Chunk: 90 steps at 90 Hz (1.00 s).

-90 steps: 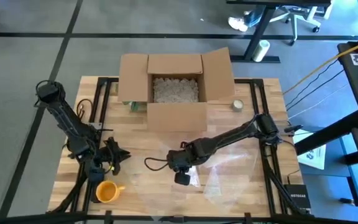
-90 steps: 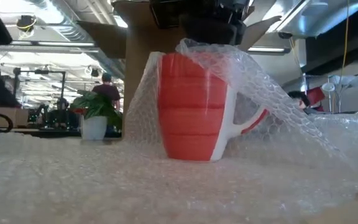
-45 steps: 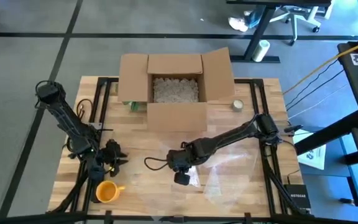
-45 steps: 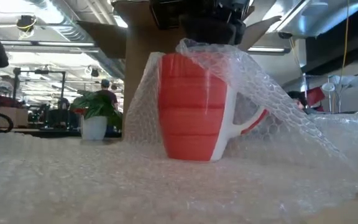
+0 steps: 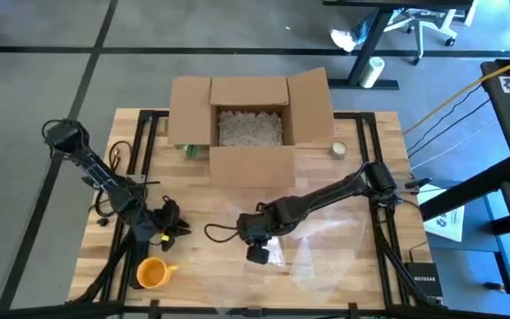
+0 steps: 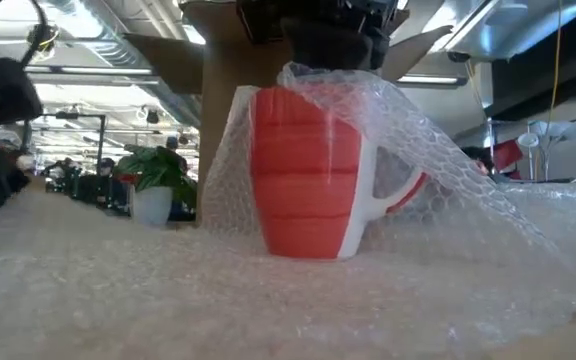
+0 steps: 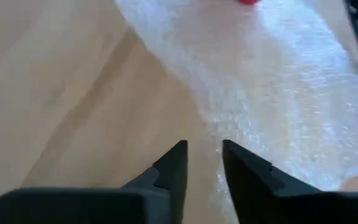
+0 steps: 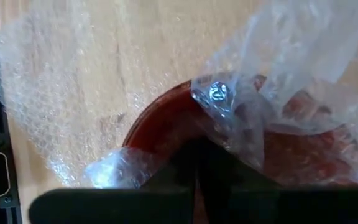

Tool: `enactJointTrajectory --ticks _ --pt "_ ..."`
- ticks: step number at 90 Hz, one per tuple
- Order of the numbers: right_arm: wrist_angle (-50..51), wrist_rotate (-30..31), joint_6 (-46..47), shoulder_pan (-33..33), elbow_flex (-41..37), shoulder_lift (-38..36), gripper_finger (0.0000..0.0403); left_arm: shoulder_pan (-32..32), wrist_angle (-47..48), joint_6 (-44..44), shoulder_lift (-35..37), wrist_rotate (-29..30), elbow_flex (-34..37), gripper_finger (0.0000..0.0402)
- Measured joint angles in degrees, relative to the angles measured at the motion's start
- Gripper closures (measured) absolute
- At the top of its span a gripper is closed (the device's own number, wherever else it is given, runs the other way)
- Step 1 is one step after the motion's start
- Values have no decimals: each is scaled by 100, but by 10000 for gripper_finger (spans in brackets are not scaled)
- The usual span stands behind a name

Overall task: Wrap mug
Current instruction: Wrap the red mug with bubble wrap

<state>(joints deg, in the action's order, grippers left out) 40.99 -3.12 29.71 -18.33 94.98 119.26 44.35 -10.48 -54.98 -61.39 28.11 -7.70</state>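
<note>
- right gripper [image 5: 262, 250]: positioned directly over the red mug [image 6: 308, 170]; its fingers are pressed together at the mug's rim, with a fold of bubble wrap [image 6: 438, 150] pinched between them.
- red mug: stood upright on the wooden table [image 5: 202, 190], near the table's middle front, with its white handle [image 6: 403, 195] seen on the right in the low view; partly draped by the wrap over its top and handle side.
- bubble wrap: a clear sheet is spread on the table beneath and around the mug, reaching toward the left arm.
- left gripper [image 7: 202, 163]: held low over the table, near the sheet's edge; its fingers are slightly parted and nothing is gripped.
- orange mug [image 5: 151, 273]: placed at the table's front left, just beside the left arm.
- cardboard box [image 5: 251, 124]: open at the table's back, filled with pale packing material.
- tape roll [image 5: 338, 150]: set just right of the box.
</note>
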Motion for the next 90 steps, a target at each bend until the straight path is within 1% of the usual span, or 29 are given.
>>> enactJointTrajectory --ticks 3,6,13,28,37,53,59,73,82,90 --pt "-35 1 -12 0 0 0 403 -118 9 44 0 -133 2 378" --pt "-63 1 -16 0 0 0 403 -220 -43 126 0 -221 2 389" --pt "-72 5 -26 0 0 0 403 -390 -498 438 0 -256 1 397" --pt "-72 104 -39 0 0 0 403 -657 -1298 1469 0 -266 -326 401" --pt "-71 106 -64 4 0 0 403 -816 -1303 1963 -2 -270 -657 401" --pt "-195 205 -128 4 0 0 403 -1102 -1312 2494 -159 -266 -1189 401" --pt "-312 232 -155 7 0 0 403 -1222 -1515 2687 -377 -301 -1383 402" --pt "-406 250 -159 37 0 0 403 -1458 -2363 3181 -1205 -767 -1869 402" --pt "-375 250 -146 39 4 0 403 -1558 -2401 3344 -1806 -885 -2280 402" --pt "-120 250 -102 37 117 0 403 -1665 -2395 3385 -2293 -1026 -2616 402"
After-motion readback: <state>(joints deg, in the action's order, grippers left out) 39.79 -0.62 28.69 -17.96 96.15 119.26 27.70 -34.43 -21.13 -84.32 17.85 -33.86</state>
